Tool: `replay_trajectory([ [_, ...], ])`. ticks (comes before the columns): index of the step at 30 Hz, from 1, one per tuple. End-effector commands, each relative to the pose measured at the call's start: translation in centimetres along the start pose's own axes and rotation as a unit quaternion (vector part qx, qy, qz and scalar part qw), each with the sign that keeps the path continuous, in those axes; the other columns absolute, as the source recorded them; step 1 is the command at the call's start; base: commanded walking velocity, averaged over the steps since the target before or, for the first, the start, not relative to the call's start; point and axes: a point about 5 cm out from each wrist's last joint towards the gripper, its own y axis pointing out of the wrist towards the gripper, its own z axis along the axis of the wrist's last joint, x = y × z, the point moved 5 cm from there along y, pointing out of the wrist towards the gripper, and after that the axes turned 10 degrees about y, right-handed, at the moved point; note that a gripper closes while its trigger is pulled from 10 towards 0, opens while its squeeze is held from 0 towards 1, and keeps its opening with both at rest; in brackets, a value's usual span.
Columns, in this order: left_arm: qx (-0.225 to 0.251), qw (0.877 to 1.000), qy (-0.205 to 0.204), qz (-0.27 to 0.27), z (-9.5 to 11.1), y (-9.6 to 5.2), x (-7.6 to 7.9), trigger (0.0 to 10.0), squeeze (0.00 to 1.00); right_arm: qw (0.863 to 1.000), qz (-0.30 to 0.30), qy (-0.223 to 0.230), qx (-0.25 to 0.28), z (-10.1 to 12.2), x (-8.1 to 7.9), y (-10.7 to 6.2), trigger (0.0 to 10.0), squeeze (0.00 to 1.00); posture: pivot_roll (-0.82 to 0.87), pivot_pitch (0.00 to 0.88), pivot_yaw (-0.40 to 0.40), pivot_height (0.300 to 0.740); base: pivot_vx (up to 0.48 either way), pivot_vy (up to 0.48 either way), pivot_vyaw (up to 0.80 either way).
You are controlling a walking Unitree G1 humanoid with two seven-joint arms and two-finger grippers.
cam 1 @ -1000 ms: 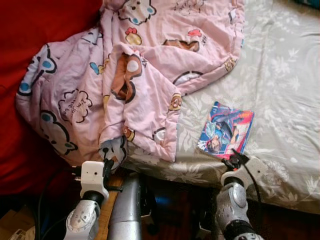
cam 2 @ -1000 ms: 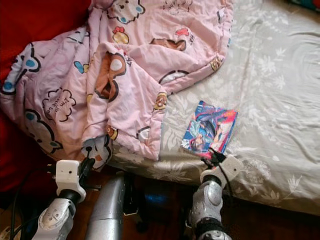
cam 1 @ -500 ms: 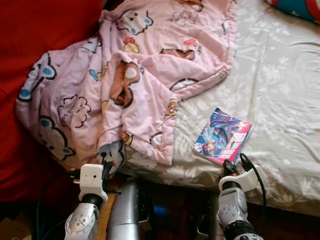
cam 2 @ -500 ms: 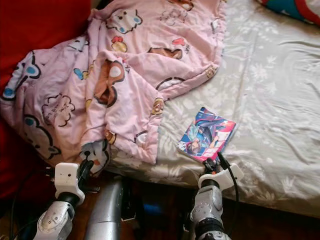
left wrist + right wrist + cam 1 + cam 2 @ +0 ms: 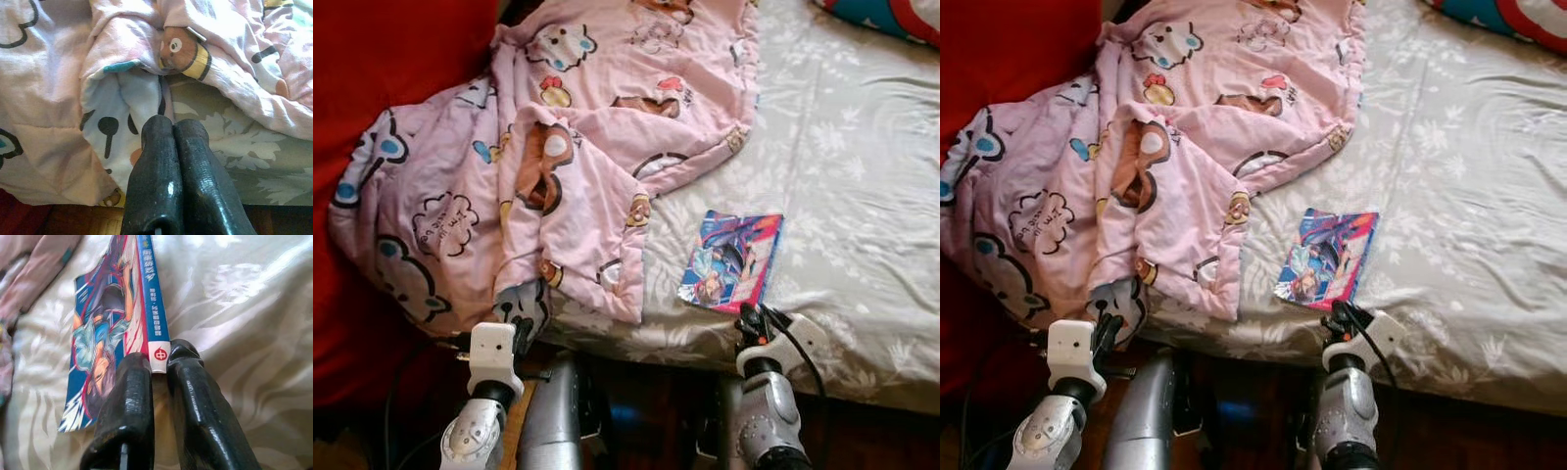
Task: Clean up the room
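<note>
A colourful comic book (image 5: pixel 731 260) lies flat on the grey floral bed sheet (image 5: pixel 862 176), close to the near edge. My right gripper (image 5: pixel 749 316) is at the book's near corner. In the right wrist view its two fingers (image 5: pixel 129 396) sit on either side of the end of the book's spine (image 5: pixel 159 357), pinching it. A pink cartoon-print blanket (image 5: pixel 558 166) is heaped over the bed's left part and hangs off its side. My left gripper (image 5: pixel 173 122) is shut and empty, its tips just in front of the blanket's hanging corner (image 5: pixel 519 304).
A red cover (image 5: pixel 372 69) rises at the left behind the blanket. A blue and red pillow (image 5: pixel 891 15) lies at the bed's far right corner. Dark wooden floor (image 5: pixel 646 411) shows below the bed edge between my arms.
The whole view has shifted as the camera moved. My right gripper has stayed at the book's near corner and the book now lies turned more upright. The left gripper has kept its place in front of the blanket's hanging corner.
</note>
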Motion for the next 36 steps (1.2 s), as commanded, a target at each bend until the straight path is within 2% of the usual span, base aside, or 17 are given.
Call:
replay_trajectory([
  [1,-0.019,1.0,0.001,0.003,-1.2,-0.6,-0.1,10.0,0.0,0.99,-0.08,0.115,0.02,0.5,3.0,-0.4,0.0,0.0,0.08,0.295,-0.035,0.615,0.0,0.0,0.0],
  [5,-0.019,1.0,0.001,0.002,-1.2,-0.6,-0.1,10.0,0.0,0.987,-0.081,0.134,0.031,1.1,3.1,-0.3,0.0,0.0,0.08,0.296,-0.034,0.615,0.0,0.0,0.0],
  [6,-0.019,1.0,0.001,0.003,-1.2,-0.5,-0.1,10.0,0.0,0.99,-0.076,0.109,0.05,2.0,2.9,-0.2,0.0,0.0,0.09,0.297,-0.033,0.615,0.0,0.0,0.0],
  [8,-0.018,1.0,0.003,0.005,-1.2,-0.5,-0.3,10.0,0.0,0.995,-0.048,-0.006,0.093,4.2,1.4,0.1,0.0,0.0,0.08,0.298,-0.03,0.615,0.0,0.0,0.0],
  [9,-0.018,1.0,0.003,0.005,-1.2,-0.5,-0.3,10.0,0.0,0.995,-0.048,-0.006,0.093,4.2,1.4,0.1,0.0,0.0,0.08,0.298,-0.03,0.615,0.0,0.0,0.0],
  [12,-0.018,1.0,0.004,0.005,-1.2,-0.6,-0.3,10.0,0.0,0.99,-0.022,-0.067,0.122,5.5,-0.3,0.3,0.0,0.0,0.08,0.297,-0.029,0.615,0.0,0.0,0.0],
  [13,-0.018,1.0,0.005,0.005,-1.2,-0.6,-0.3,10.0,0.0,0.986,-0.001,-0.106,0.13,5.7,-1.2,0.3,0.0,0.0,0.08,0.297,-0.029,0.615,0.0,0.0,0.0],
  [14,-0.018,1.0,0.005,0.005,-1.2,-0.6,-0.3,10.0,0.0,0.986,-0.001,-0.106,0.13,5.7,-1.2,0.3,0.0,0.0,0.08,0.297,-0.029,0.615,0.0,0.0,0.0],
  [16,-0.018,1.0,0.005,0.005,-1.2,-0.6,-0.3,10.0,0.0,0.973,0.019,-0.177,0.146,5.9,-2.4,0.0,0.0,0.0,0.08,0.297,-0.029,0.615,0.0,0.0,0.0],
  [21,-0.017,1.0,0.005,0.006,-1.3,-0.6,-0.3,10.0,0.0,0.955,0.02,-0.261,0.137,4.6,-2.7,-0.6,0.0,0.0,0.08,0.298,-0.03,0.615,0.0,0.0,0.0],
  [24,-0.017,1.0,0.005,0.007,-1.3,-0.6,-0.3,10.0,0.0,0.966,0.016,-0.241,0.095,3.0,-2.0,-0.6,0.0,0.0,0.08,0.298,-0.03,0.615,0.0,0.0,0.0],
  [25,-0.017,1.0,0.005,0.007,-1.3,-0.6,-0.3,10.0,0.0,0.987,-0.004,-0.156,0.035,0.9,-1.0,-0.4,0.0,0.0,0.08,0.299,-0.032,0.615,0.0,0.0,0.0],
  [27,-0.017,1.0,0.005,0.007,-1.3,-0.7,-0.2,10.0,0.0,0.996,-0.043,-0.072,0.003,-0.6,0.3,-0.8,0.0,0.0,0.08,0.299,-0.035,0.615,0.0,0.0,0.0],
  [28,-0.017,1.0,0.005,0.006,-1.3,-0.7,-0.2,10.0,0.0,0.996,-0.088,0.011,-0.029,-2.0,1.5,-1.2,0.0,0.0,0.08,0.299,-0.035,0.615,0.0,0.0,0.0],
  [30,-0.018,1.0,0.005,0.007,-1.4,-0.7,-0.2,10.0,0.0,0.984,-0.163,0.061,-0.035,-2.8,3.9,-2.2,0.0,0.0,0.08,0.299,-0.038,0.615,0.0,0.0,0.0],
  [32,-0.019,1.0,0.005,0.007,-1.4,-0.7,-0.2,10.0,0.0,0.972,-0.215,0.091,-0.032,-3.1,5.6,-3.1,0.0,0.0,0.08,0.299,-0.038,0.615,0.0,0.0,0.0],
  [36,-0.02,1.0,0.006,0.008,-1.5,-0.8,-0.3,10.0,0.0,0.956,-0.276,0.1,0.01,-2.0,8.3,-4.4,0.0,0.0,0.08,0.3,-0.038,0.615,0.0,0.0,0.0],
])
